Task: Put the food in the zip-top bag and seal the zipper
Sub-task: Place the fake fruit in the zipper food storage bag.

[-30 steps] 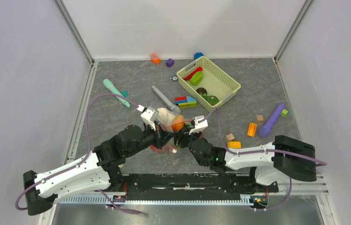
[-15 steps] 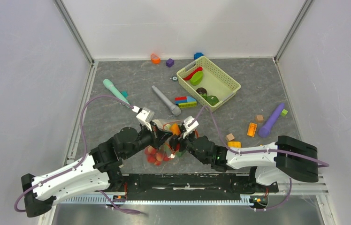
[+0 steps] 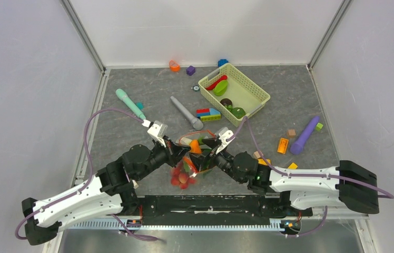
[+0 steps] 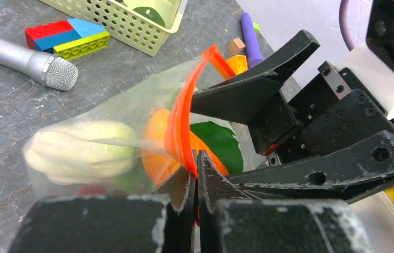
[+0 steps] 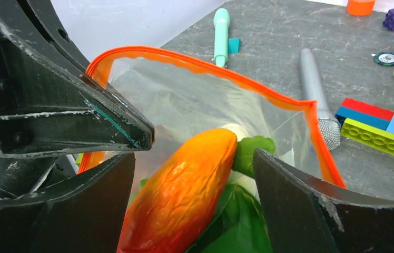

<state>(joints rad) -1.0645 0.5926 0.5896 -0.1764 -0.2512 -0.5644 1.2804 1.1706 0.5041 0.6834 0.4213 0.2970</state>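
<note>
The clear zip-top bag [image 3: 190, 161] hangs between both arms, and its orange-red zipper [image 4: 181, 113] curves round an open mouth. My left gripper [image 4: 196, 158] is shut on that strip at its near edge. Over the mouth, my right gripper [image 5: 193, 158] stands open, its fingers [image 5: 295, 195] either side of an orange-red food piece [image 5: 184, 195] lying in the bag without touching it. Green leaves [image 5: 247, 221], a pale white piece [image 4: 79, 153] and red berries [image 3: 180, 178] are also in the bag.
A pale green basket [image 3: 255, 89] at the back right holds red, green and dark food pieces [image 3: 219, 84]. A grey stick tool [image 3: 185, 113], a teal one [image 3: 130, 104], a purple one [image 3: 304, 135] and coloured blocks [image 3: 208, 114] lie around on the mat.
My right gripper has opened wide and let go of the orange-red piece, which now lies in the bag. Both grippers and the bag have risen a little, and red berries still show at its bottom.
</note>
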